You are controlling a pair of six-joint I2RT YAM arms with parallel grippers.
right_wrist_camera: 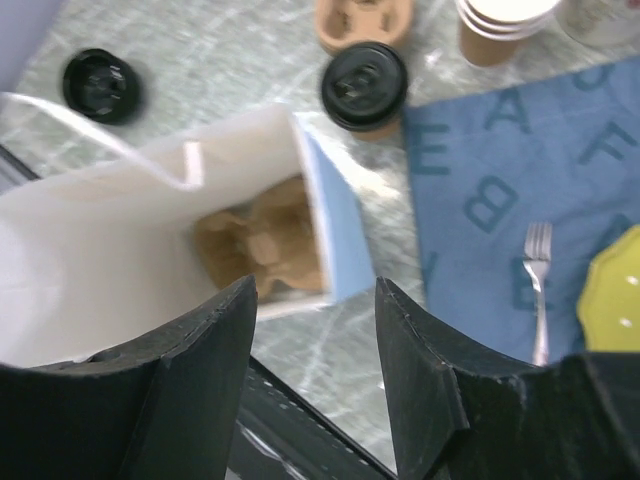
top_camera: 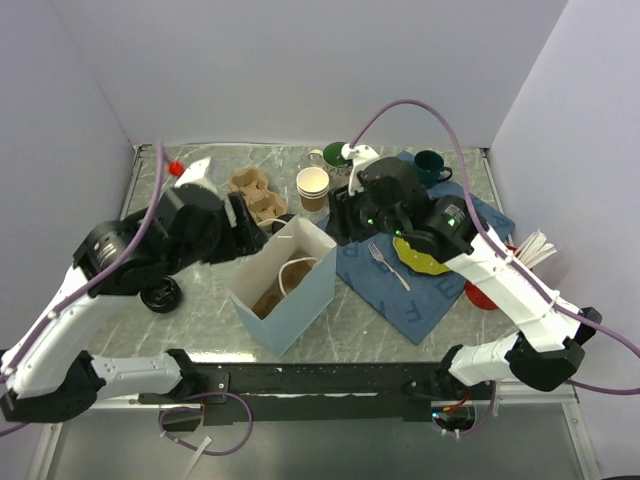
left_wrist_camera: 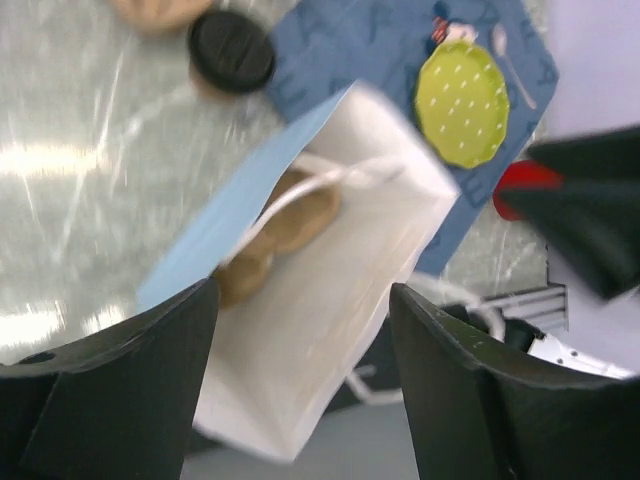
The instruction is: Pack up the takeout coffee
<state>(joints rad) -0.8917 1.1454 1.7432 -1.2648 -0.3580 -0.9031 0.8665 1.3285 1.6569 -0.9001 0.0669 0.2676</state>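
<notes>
Currently the left fingers (left_wrist_camera: pixel 130 390) stand wide apart and empty above the open mouth of the paper bag (top_camera: pixel 300 300). The bag stands upright at mid-desk with a brown cup carrier (right_wrist_camera: pixel 260 245) lying on its floor. A loose black lid (top_camera: pixel 160 295) lies on the desk left of the bag and is not part of the load. The takeout coffee (right_wrist_camera: pixel 364 85), lidded and upright, stands outside the bag, just beside its far wall at the edge of the blue cloth (right_wrist_camera: pixel 520 180). A second carrier (top_camera: pixel 258 195) sits near it on the far side. The right fingers (right_wrist_camera: pixel 190 390) are likewise parted with nothing between them and hover over the bag's right side. The step in hand is judged to be taking hold of the paper bag by its sides with both grippers. When fetching the cup, approach it from the side and close on the kraft wall below the lid rim, not on the lid, which may pop off. Apply light pressure, since a paper cup deforms and may spill. Lift straight up until the base clears the bag's rim, keep the cup upright, then lower it into a carrier well. Use the other arm to steady the thin bag wall, which can fold or tip on contact. Keep clear of the stack of lidless cups (top_camera: pixel 313 187) further right.
</notes>
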